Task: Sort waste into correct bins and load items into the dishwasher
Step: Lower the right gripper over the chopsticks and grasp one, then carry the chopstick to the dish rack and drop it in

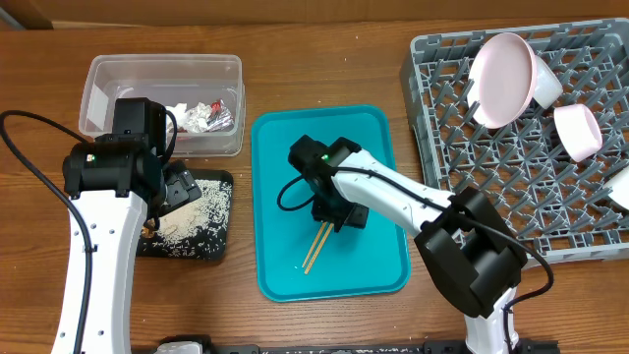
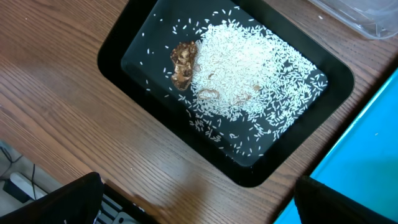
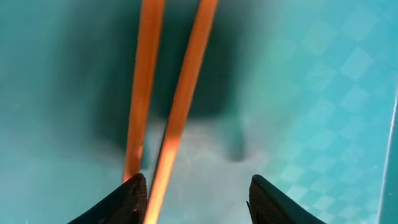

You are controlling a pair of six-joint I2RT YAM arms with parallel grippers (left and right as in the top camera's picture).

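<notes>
Two wooden chopsticks point(image 1: 316, 248) point(image 3: 185, 81) lie side by side on the teal tray point(image 1: 378, 270). My right gripper point(image 1: 335, 212) point(image 3: 198, 190) stands open low over their upper ends; one stick runs between the fingers close to the left finger, the other ends at that finger's tip. My left gripper point(image 1: 178, 187) point(image 2: 199, 205) is wide open above the black tray point(image 1: 218, 252) point(image 2: 112, 59), which holds rice grains point(image 2: 249, 74) and a brown scrap point(image 2: 183, 63). The clear tub point(image 1: 162, 67) holds a napkin point(image 1: 182, 110) and foil wrappers point(image 1: 214, 114).
The grey dish rack point(image 1: 491, 162) fills the right side, with a pink plate point(image 1: 501, 79) leaning upright, a pink bowl point(image 1: 580, 130) and a pale bowl point(image 1: 621, 187) at the edge. The teal tray's corner point(image 2: 367, 162) lies right of the black tray.
</notes>
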